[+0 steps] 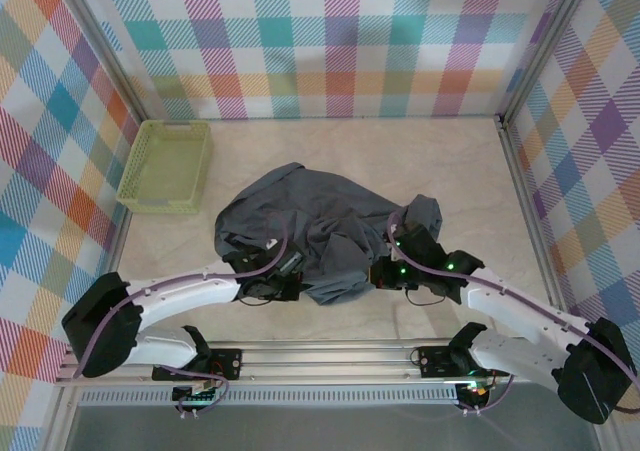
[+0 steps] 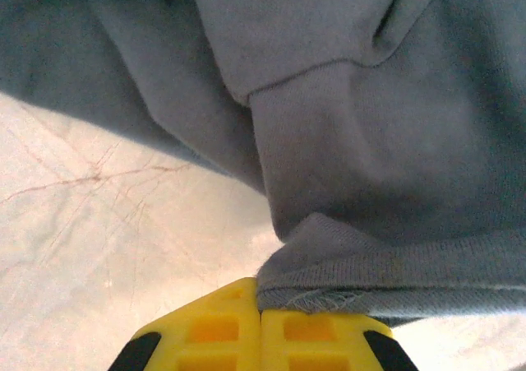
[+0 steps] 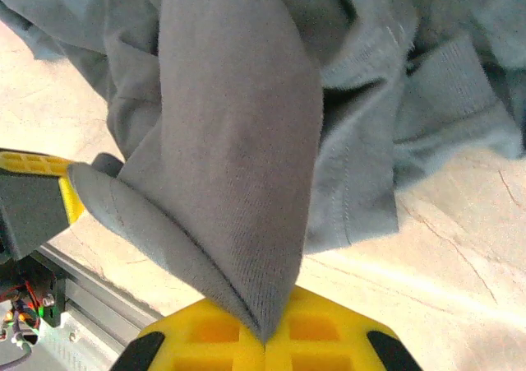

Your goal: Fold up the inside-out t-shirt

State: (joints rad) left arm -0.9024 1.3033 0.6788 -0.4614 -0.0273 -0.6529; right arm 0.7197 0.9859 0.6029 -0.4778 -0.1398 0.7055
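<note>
The inside-out t-shirt (image 1: 320, 221) lies crumpled in a dark slate-grey heap in the middle of the table. My left gripper (image 1: 297, 271) sits at its near left edge. In the left wrist view its yellow jaws (image 2: 260, 309) are shut, with a stitched hem of the t-shirt (image 2: 370, 141) pinched between them. My right gripper (image 1: 385, 271) is at the heap's near right edge. It is shut (image 3: 265, 338) on a pointed fold of the t-shirt (image 3: 238, 141), which hangs down from the raised jaws to the heap.
A lime-green mesh basket (image 1: 165, 166) stands at the far left by the wall. Plaid walls close in the table on three sides. The metal rail (image 1: 320, 356) runs along the near edge. The left gripper's yellow finger (image 3: 33, 165) shows at the left of the right wrist view.
</note>
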